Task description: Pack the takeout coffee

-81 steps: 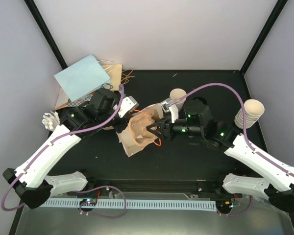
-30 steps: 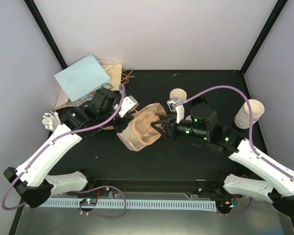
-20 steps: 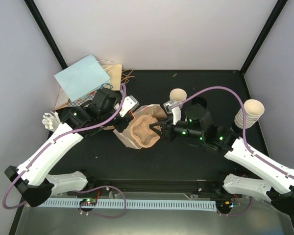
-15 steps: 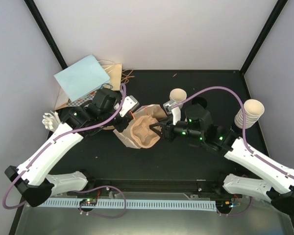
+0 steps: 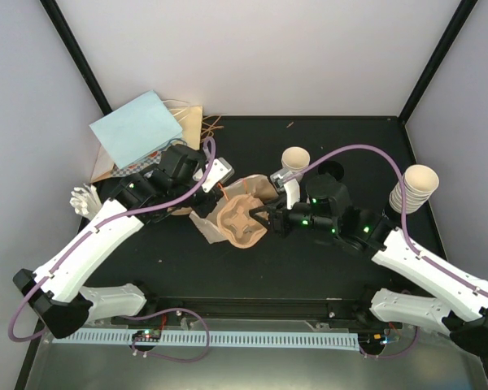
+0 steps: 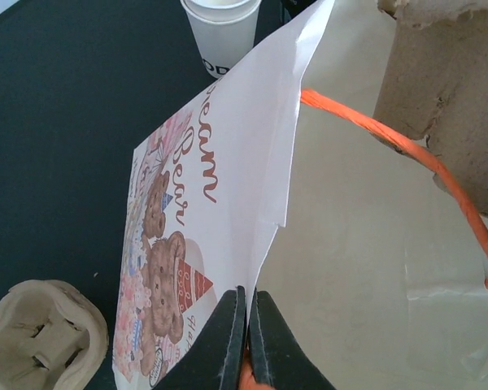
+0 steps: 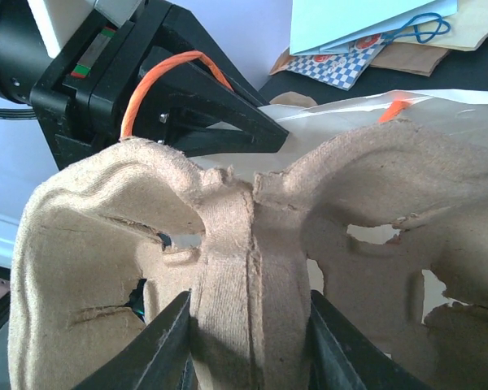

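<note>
While right jaws clamp tray (image 5: 242, 223), cup (image 5: 295, 158) stands apart.

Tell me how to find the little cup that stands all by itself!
Look at the black table from above. Near its middle, just behind the right arm, one cream paper cup stands upright. It stands alone with no lid, unlike the tall stack of cups at the table's right edge.
</note>
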